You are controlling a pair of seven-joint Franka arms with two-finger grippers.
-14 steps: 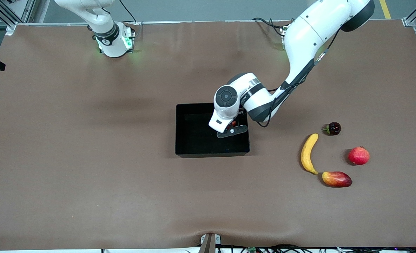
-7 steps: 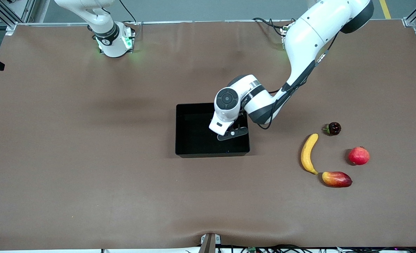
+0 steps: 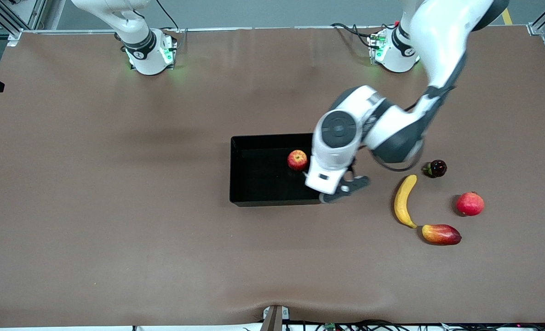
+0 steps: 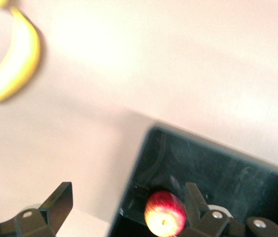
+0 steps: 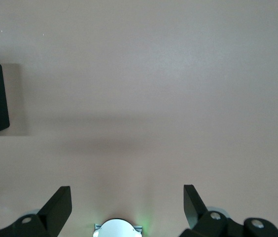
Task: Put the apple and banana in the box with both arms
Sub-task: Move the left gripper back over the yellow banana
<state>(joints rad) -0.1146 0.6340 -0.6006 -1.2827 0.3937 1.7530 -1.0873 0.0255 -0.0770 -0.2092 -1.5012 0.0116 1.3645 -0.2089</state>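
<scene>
Front view, listed from the right arm's end of the table to the left arm's end.

1. Right arm: one, waiting near its base at about 11 o'clock on the table. The right gripper [image 5: 124, 207] hangs over bare tabletop, fingers spread apart, holding nothing. One corner of the box shows at the edge of the right wrist view.

2. Box [image 3: 258, 186]: one, a shallow black tray at the table's centre.

3. Apple [image 3: 297, 160]: one, lying inside the box, in the half toward the left arm's end, free of any gripper.

4. Left gripper [image 3: 343, 188]: one, in the air over the box's wall toward the left arm's end and the tabletop just beside it. Its fingers [image 4: 59, 200] stand wide apart and empty; the left wrist view shows the apple below them.

5. Banana [image 3: 404, 201]: one, on the table at about 3 o'clock from the box, well apart from it.

6. Other fruit: three. One dark round fruit [image 3: 436, 168] lies near the banana's tip away from the camera. One mango [image 3: 441, 234] lies just beside the banana's nearer tip. One red round fruit [image 3: 469, 203] lies closest to the left arm's end.
</scene>
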